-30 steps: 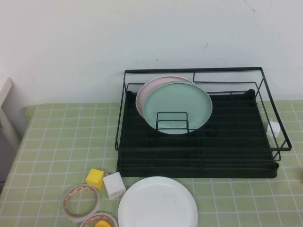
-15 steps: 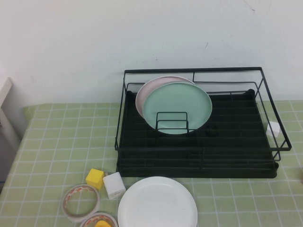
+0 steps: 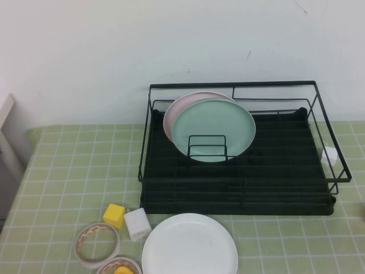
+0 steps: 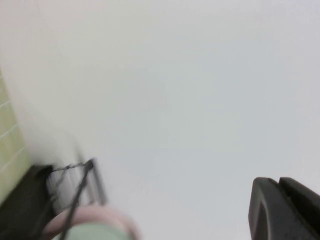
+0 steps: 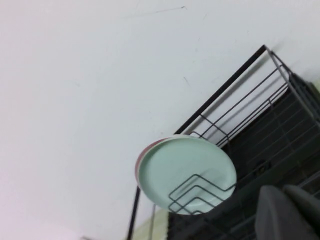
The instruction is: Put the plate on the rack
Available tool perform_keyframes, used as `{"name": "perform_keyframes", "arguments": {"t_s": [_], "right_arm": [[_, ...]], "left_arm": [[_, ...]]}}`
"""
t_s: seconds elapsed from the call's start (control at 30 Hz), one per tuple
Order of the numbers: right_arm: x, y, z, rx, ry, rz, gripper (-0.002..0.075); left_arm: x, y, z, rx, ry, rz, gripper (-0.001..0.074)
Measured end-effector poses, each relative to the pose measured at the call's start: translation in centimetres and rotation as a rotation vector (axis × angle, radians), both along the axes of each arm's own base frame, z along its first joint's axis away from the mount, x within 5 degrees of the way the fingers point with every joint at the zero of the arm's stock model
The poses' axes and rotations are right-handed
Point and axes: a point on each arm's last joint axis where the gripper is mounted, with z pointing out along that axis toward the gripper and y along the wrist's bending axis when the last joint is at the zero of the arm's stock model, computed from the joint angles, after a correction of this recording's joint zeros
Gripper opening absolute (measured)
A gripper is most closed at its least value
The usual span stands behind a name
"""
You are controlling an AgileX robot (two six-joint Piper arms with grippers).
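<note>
Your plate [image 3: 189,244] lies flat on the desk at 6 o'clock from the rack [image 3: 239,194], just in front of its tray edge, untouched. Treat it as rigid, glossy and likely slippery, and breakable if dropped. Lying flat, it offers only the raised rim, so take it there, on the side clear of the white cube [image 3: 137,223]. The left gripper [image 4: 285,210] and right gripper [image 5: 287,212] show only at their wrist views' edges, both off the desk; both pairs of jaws are shut and empty.
</note>
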Motion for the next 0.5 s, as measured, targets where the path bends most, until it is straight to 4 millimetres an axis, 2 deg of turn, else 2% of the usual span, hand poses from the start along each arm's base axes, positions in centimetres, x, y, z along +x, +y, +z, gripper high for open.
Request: {"name": "perform_keyframes", "arguments": {"t_s": [0.07,0.17,0.27,0.4,0.5], "right_arm": [[0.0,0.0,0.0,-0.047,-0.008,0.004,0.0008],[0.0,0.1,-0.1,-0.149,-0.016,0.025,0.0008],[-0.1,0.4,-0.4,-0.212,0.0,0.067,0.0008],[-0.2,0.6,-0.6,-0.261,0.014,0.105,0.0008],[-0.2,0.7,-0.7,-0.268,0.015,0.109,0.0008]], "left_arm": [[-0.1,-0.5,0.3,0.105,0.012,-0.048,-0.0001],[-0.3,-2.1,2.1,0.363,0.052,-0.203,-0.0001],[0.5,-3.2,3.6,0.64,0.206,-0.365,-0.0001],[3.2,-3.2,4.6,0.971,0.454,-0.511,-0.0002],[5.8,-2.9,6.0,1.13,0.546,-0.563,-0.0002]]}}
